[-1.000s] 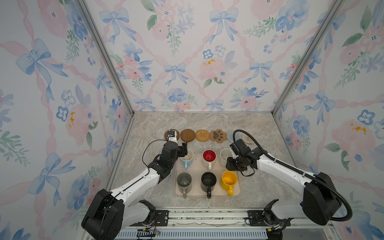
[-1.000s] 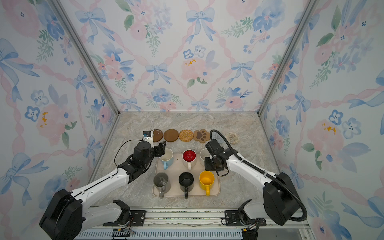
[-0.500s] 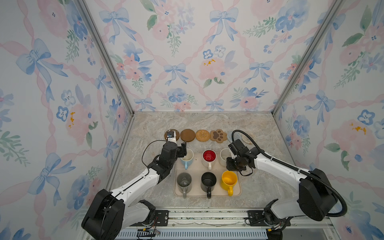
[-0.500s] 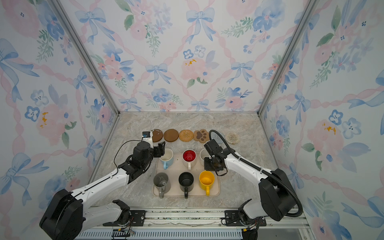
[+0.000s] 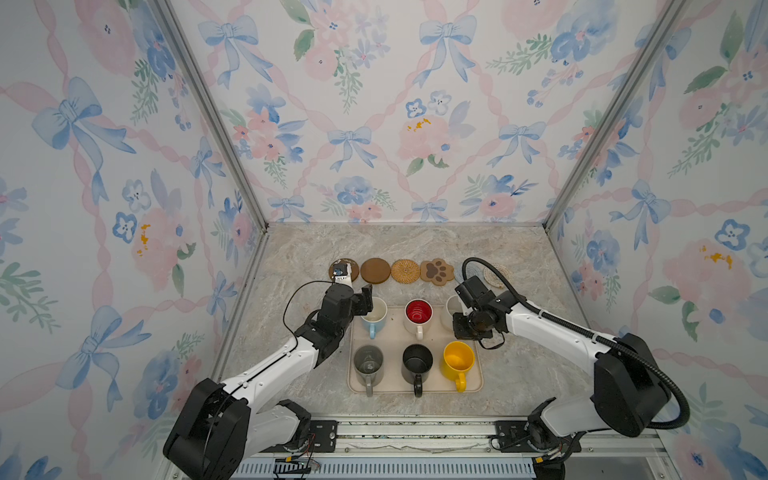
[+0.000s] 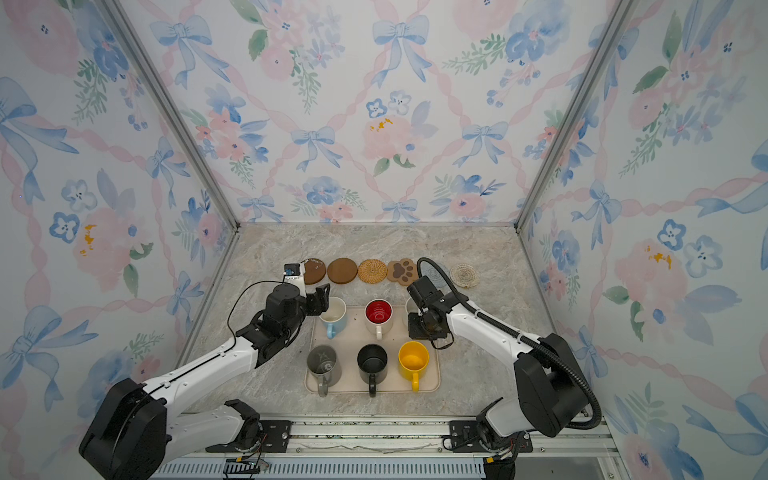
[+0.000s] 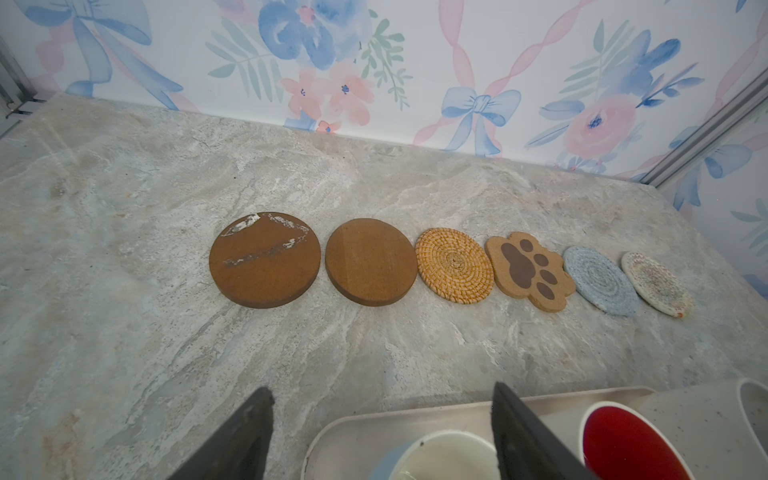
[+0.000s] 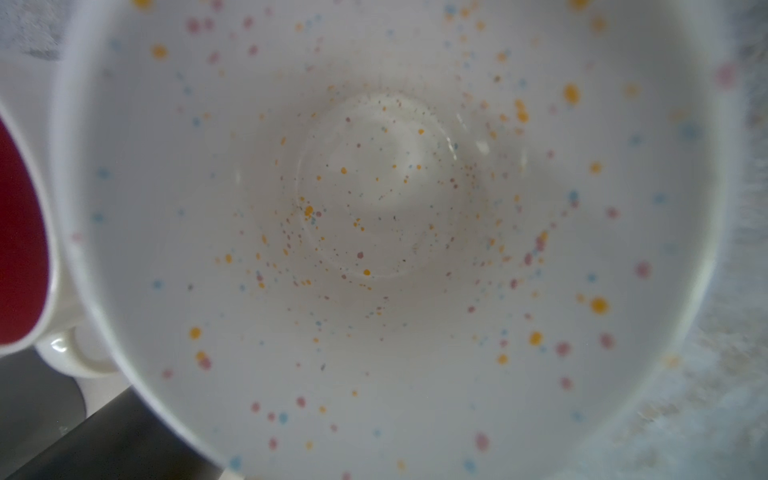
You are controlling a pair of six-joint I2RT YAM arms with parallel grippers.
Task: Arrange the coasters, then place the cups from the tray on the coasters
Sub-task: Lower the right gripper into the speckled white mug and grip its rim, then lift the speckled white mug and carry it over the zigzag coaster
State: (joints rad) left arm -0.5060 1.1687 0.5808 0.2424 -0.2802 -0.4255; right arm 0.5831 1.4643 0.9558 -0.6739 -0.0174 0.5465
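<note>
All six mugs sit on the tray (image 5: 436, 384). Left claw (image 7: 381, 390) wide open at blue mug (image 5: 374, 318), holding nothing. Right claw (image 5: 459, 322) at speckled mug (image 8: 374, 208), grip can't tell. Coasters (image 5: 405, 271) lined up behind. Step looks like mug pickup; next needs a lift.

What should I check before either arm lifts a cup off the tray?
1. Six coasters laid in one row: ok.
2. Every coaster bare, ready for a cup: ok.
3. Left gripper open, fingers near the light blue mug: ok.
4. Right gripper closed on the speckled mug: cannot tell, its jaws are hidden.
5. Room between speckled mug and red-lined mug: not ok, they sit very close.
6. Top view of the blue-grey coaster: not ok, the right arm's cable crosses it.
</note>
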